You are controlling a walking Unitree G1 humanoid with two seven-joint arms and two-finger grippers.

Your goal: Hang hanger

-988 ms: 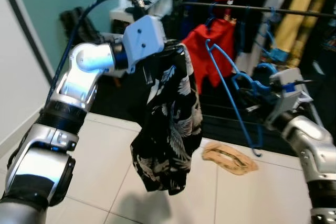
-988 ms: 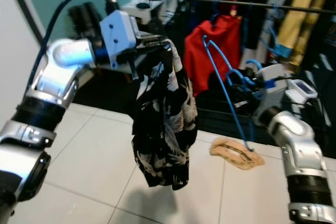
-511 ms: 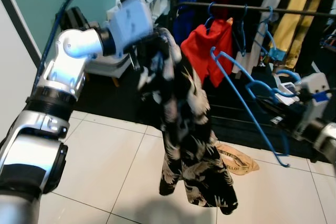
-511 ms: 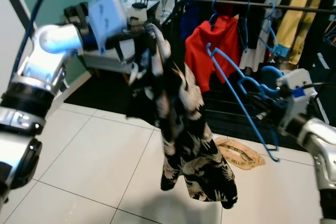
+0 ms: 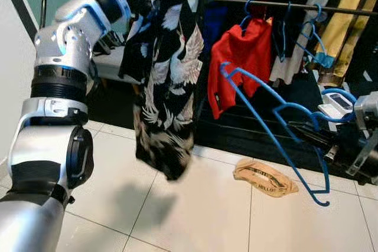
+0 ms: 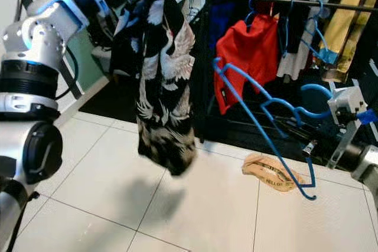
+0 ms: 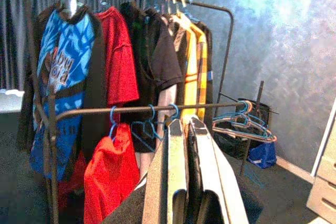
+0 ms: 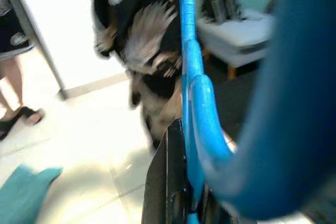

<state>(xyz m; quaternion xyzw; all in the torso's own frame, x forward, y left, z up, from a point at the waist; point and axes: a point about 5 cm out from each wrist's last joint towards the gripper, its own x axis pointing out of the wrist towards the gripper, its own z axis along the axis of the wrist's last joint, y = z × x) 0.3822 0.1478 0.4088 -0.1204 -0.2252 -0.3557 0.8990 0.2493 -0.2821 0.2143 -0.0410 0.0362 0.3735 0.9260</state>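
Left tool (image 7: 186, 182): raised high near the top of the head views, fingers pinched together on the black patterned shirt (image 5: 162, 81); in the left wrist view, aimed toward the clothes rack (image 7: 131, 109).
Black patterned shirt: dark fabric with white bird print, hanging loose from the left tool, lower hem above the tiled floor (image 5: 195, 216), just left of the rack's upright post.
Right tool (image 8: 178, 182): low at the right edge of the head views, closed on the blue hanger (image 5: 274, 125); black fingers clamped against the blue plastic in the right wrist view.
Blue hanger: held out from the right tool toward the shirt, tilted, hook up by the tool, one shoulder end low, the other up beside the red shirt (image 5: 242, 57); apart from the rail, not hung on it.
Clothes rack: dark metal frame, lower rail (image 6: 295, 1) carrying the red shirt and several blue hangers; upper rail with blue, red, black and yellow garments, seen from the left wrist.
Floor: pale tiles, with a tan crumpled bag (image 5: 264, 178) lying under the hanger, just in front of the rack.
Background: a person's sandalled feet (image 8: 16, 116) on the tiles in the right wrist view.
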